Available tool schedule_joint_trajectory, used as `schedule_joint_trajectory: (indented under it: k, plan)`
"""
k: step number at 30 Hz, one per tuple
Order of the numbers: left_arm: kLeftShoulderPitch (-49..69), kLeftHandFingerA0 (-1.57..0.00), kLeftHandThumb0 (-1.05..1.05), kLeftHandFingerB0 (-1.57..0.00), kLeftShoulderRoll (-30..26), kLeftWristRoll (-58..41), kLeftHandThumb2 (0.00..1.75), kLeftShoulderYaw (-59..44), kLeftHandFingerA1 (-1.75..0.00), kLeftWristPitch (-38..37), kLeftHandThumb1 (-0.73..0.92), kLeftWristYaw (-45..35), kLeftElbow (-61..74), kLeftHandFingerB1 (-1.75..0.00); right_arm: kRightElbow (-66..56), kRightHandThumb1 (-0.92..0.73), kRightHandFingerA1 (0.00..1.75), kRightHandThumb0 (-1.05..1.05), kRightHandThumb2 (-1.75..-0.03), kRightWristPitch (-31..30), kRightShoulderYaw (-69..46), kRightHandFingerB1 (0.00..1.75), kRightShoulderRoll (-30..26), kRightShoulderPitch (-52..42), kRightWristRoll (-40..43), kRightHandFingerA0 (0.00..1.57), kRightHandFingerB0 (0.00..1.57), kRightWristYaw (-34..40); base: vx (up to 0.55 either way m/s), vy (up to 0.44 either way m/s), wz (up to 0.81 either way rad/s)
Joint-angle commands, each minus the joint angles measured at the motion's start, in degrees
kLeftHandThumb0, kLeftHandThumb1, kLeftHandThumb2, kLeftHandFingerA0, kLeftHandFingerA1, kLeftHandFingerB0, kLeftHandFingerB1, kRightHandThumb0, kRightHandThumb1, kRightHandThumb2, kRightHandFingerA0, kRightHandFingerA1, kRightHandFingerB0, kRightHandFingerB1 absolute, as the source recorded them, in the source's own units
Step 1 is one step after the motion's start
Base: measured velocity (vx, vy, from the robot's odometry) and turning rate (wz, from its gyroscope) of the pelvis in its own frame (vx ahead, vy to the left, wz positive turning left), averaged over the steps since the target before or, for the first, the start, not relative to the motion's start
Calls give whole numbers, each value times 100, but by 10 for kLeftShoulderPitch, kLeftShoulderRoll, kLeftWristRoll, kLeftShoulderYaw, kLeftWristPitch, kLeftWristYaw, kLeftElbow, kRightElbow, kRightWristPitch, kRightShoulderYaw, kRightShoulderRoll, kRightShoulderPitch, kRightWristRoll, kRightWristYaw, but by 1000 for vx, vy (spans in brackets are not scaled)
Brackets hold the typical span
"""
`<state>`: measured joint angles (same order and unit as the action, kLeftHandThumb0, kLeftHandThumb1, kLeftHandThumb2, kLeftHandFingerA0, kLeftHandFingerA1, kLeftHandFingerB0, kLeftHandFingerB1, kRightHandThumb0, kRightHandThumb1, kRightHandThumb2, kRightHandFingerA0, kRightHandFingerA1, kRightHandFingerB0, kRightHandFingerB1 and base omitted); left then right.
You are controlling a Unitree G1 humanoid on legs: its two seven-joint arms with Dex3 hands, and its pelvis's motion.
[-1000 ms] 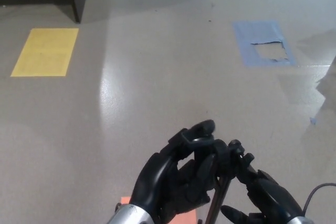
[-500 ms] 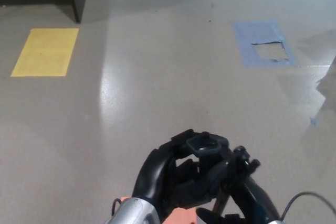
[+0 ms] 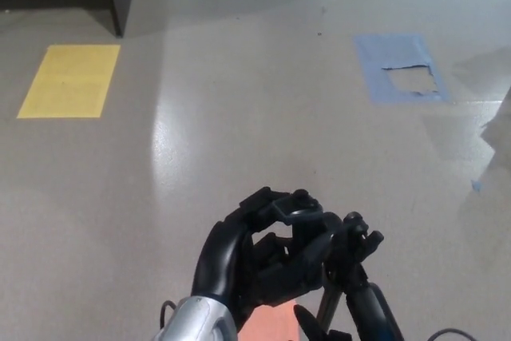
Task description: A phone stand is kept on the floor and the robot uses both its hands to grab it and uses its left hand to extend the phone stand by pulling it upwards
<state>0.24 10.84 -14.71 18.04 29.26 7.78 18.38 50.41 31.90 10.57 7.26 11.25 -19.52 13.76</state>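
left hand clenched around phone stand top; right hand grip unclear, can't tell. pull straight up along pole, right hand bracing lower section.

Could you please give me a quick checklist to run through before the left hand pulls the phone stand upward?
1. Left hand closed around the top of the phone stand: ok.
2. Right hand holding the stand's pole lower down: cannot tell; it sits against the pole, but the grip is hidden.
3. Stand's base planted on the floor: cannot tell; the base is out of view.
4. Pole upright: not ok; it appears to lean slightly.
5. Nothing above the hands in the pull path: ok in this view.
6. Yellow patch and blue tape square well away from the stand: ok.
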Motion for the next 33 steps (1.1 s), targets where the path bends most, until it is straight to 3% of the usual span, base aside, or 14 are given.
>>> schedule_joint_trajectory:
  k: [1,3,8,9,11,13,16,18,19,20,26,29,30,33]
  plan:
    - [-4,-81,-26,-58,77,15,62,50,-175,-12,69,44,13,-175,37,-66,95,-105,-112,94,-49,79,25,9,72,72,20,17,0,0,0]
    - [-6,-82,-26,-59,80,9,64,57,-175,-20,67,43,20,-175,47,-86,99,-98,-66,101,-44,83,16,14,44,68,14,37,0,0,0]
    - [-37,-81,-24,-57,111,-13,71,73,-175,-13,62,61,61,-175,69,-92,103,-103,-68,78,-38,93,2,27,14,36,39,76,0,0,0]
    - [-62,-78,-20,-54,121,-1,71,83,-175,-16,63,73,77,-175,69,-68,140,-98,-125,62,-42,118,3,28,21,157,119,70,0,0,0]
    - [-116,-70,-15,-50,144,-3,71,80,-175,7,69,88,105,-175,74,-38,141,-53,-109,53,-52,141,6,27,39,155,157,52,0,0,0]
    - [-157,-68,-14,-50,163,-18,72,67,-175,19,69,92,113,-175,76,-71,137,-105,-107,47,-56,129,7,27,45,152,140,47,0,0,0]
    - [-210,-83,-10,-49,190,-47,78,40,-175,33,67,101,112,-175,85,-40,142,-55,-110,53,-55,142,3,28,39,156,157,51,0,0,0]
    - [-268,-92,-11,-59,207,-56,81,14,-175,57,59,119,111,-175,91,-70,136,-105,-106,58,-56,130,2,28,40,147,135,47,0,0,0]
    - [-286,-124,-23,-93,209,-63,92,4,-153,61,51,120,109,-137,94,-39,142,-56,-110,58,-56,142,2,27,39,155,155,49,0,0,0]
    - [-298,-97,-10,-65,210,-70,86,-4,-175,64,51,122,107,-175,97,-71,136,-105,-106,59,-54,133,0,27,35,141,132,53,0,0,0]
    - [-369,-102,-12,-70,227,-108,93,-51,-175,92,43,146,100,-175,106,-74,137,-105,-123,57,-54,127,-5,22,30,142,124,57,0,0,0]
    - [-411,-104,-16,-74,228,-109,93,-70,-175,103,38,154,100,-175,110,-92,136,-105,-75,59,-56,137,-6,21,33,131,117,52,0,0,0]
    - [-435,-105,-16,-77,231,-112,92,-80,-175,107,35,156,100,-175,112,-74,136,-105,-122,58,-59,129,-5,22,38,138,119,47,0,0,0]
    - [-478,-103,-11,-76,231,-130,93,-102,-175,102,37,153,99,-175,114,-74,137,-105,-122,53,-59,127,-5,23,37,138,116,50,0,0,0]
